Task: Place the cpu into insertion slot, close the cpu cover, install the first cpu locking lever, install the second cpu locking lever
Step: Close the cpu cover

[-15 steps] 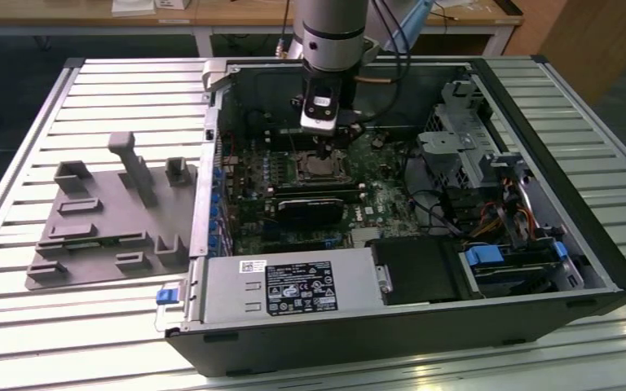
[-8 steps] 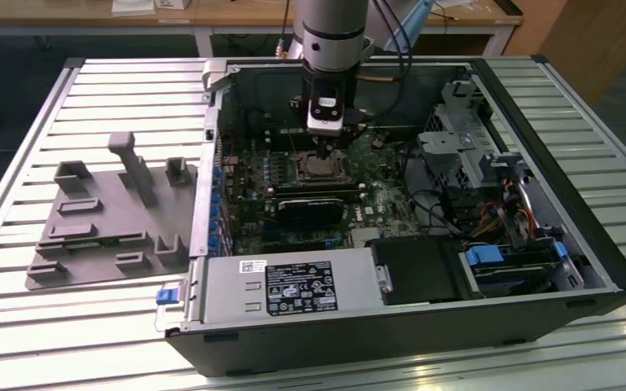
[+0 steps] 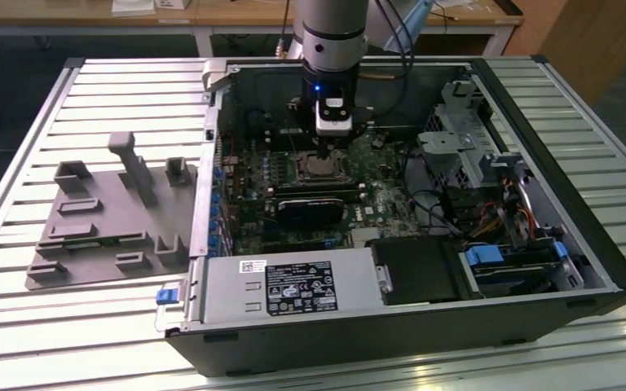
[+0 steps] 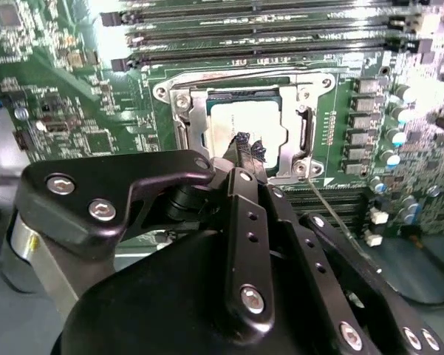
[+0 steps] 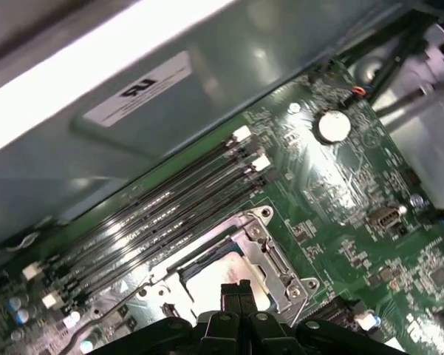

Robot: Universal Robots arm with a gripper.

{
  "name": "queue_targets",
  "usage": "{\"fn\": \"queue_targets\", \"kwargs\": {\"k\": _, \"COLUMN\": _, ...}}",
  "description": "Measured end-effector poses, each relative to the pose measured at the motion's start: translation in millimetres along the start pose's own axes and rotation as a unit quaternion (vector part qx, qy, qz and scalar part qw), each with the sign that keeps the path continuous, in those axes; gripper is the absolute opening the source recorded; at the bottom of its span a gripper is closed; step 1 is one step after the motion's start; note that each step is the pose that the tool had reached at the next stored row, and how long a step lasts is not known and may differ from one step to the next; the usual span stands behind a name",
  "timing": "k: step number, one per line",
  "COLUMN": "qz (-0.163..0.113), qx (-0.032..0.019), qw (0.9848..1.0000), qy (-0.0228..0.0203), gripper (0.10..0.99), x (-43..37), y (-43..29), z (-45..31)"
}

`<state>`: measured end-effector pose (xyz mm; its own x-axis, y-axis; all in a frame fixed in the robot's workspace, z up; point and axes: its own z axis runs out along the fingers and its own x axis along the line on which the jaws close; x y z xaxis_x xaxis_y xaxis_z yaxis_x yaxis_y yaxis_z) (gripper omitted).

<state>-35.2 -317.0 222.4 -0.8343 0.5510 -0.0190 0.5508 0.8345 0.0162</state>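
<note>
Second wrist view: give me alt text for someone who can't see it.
The gripper, shut, points its tips at the cpu, which is framed by the silvery cpu cover on a green circuit board. Long memory slots run beyond it.

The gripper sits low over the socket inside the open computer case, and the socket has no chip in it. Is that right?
Not quite: the second wrist view shows the cpu seated in the insertion slot, framed by the cpu cover. The gripper does sit low over it inside the open case, as stated.
</note>
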Motion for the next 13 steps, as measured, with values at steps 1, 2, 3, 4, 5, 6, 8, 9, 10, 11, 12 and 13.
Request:
{"fn": "queue_targets", "kwargs": {"k": 1, "qz": -0.008, "qx": -0.0002, "qw": 1.0000, "qy": 0.0001, "gripper": 0.102, "x": 0.0, "y": 0.0, "z": 0.0}}
{"fn": "queue_targets", "kwargs": {"k": 2, "qz": -0.016, "qx": -0.0003, "qw": 0.9999, "qy": 0.0003, "gripper": 0.102, "x": 0.0, "y": 0.0, "z": 0.0}}
{"fn": "queue_targets", "kwargs": {"k": 3, "qz": -0.025, "qx": -0.0005, "qw": 0.9997, "qy": 0.0004, "gripper": 0.102, "x": 0.0, "y": 0.0, "z": 0.1}}
{"fn": "queue_targets", "kwargs": {"k": 4, "qz": -0.034, "qx": -0.0007, "qw": 0.9994, "qy": 0.0005, "gripper": 0.102, "x": 0.0, "y": 0.0, "z": 0.1}}
{"fn": "queue_targets", "kwargs": {"k": 5, "qz": -0.043, "qx": -0.0008, "qw": 0.9991, "qy": 0.0007, "gripper": 0.102, "x": 0.0, "y": 0.0, "z": 0.1}}
{"fn": "queue_targets", "kwargs": {"k": 6, "qz": -0.052, "qx": -0.0010, "qw": 0.9986, "qy": 0.0008, "gripper": 0.102, "x": 0.0, "y": 0.0, "z": 0.2}}
{"fn": "queue_targets", "kwargs": {"k": 8, "qz": -0.070, "qx": -0.0014, "qw": 0.9976, "qy": 0.0011, "gripper": 0.102, "x": 0.0, "y": 0.0, "z": 0.3}}
{"fn": "queue_targets", "kwargs": {"k": 9, "qz": -0.079, "qx": -0.0015, "qw": 0.9968, "qy": 0.0013, "gripper": 0.102, "x": 0.0, "y": 0.0, "z": 0.4}}
{"fn": "queue_targets", "kwargs": {"k": 10, "qz": -0.089, "qx": -0.0017, "qw": 0.9961, "qy": 0.0014, "gripper": 0.102, "x": 0.0, "y": 0.0, "z": 0.5}}
{"fn": "queue_targets", "kwargs": {"k": 11, "qz": -0.098, "qx": -0.0019, "qw": 0.9952, "qy": 0.0016, "gripper": 0.102, "x": 0.0, "y": 0.0, "z": 0.5}}
{"fn": "queue_targets", "kwargs": {"k": 12, "qz": -0.106, "qx": -0.0020, "qw": 0.9943, "qy": 0.0017, "gripper": 0.102, "x": 0.0, "y": 0.0, "z": 0.6}}
{"fn": "queue_targets", "kwargs": {"k": 13, "qz": -0.115, "qx": -0.0022, "qw": 0.9933, "qy": 0.0019, "gripper": 0.102, "x": 0.0, "y": 0.0, "z": 0.7}}
